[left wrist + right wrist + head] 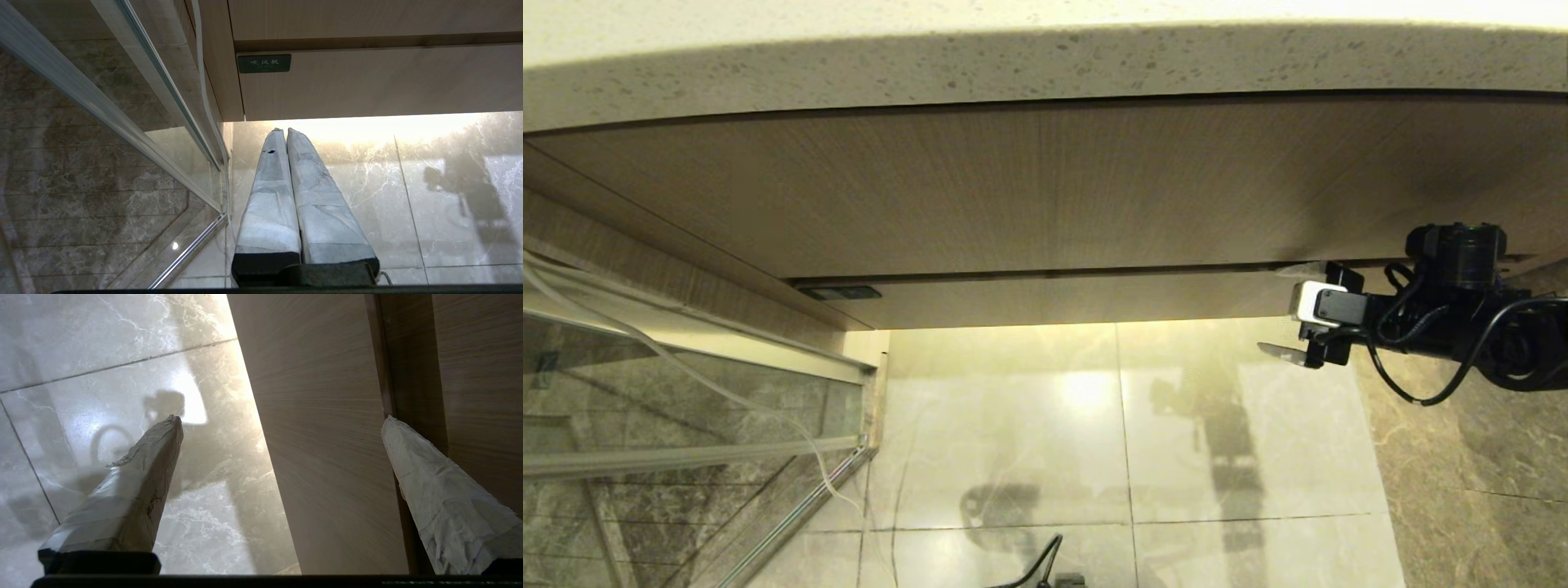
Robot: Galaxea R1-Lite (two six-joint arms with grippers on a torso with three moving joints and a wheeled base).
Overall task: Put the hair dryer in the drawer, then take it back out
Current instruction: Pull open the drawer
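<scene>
I have the right hand at the right end of the drawer, its two wrapped fingers spread as wide as they go and holding nothing. In the right wrist view one finger sits out in front of the narrow wood-grain drawer front, over the floor, while the other reaches the dark seam along the top edge of that front, where it meets the taller panel above; I cannot tell whether that tip touches the wood. The drawer itself is pushed in, flush under the taller panel, which hangs below the speckled worktop. I cannot see the hair dryer in any view. A small dark green label marks the left end of the drawer front. My left hand hangs low toward the left end of the drawer, beside the glass partition, fingers pressed together and empty, above the marble floor.
</scene>
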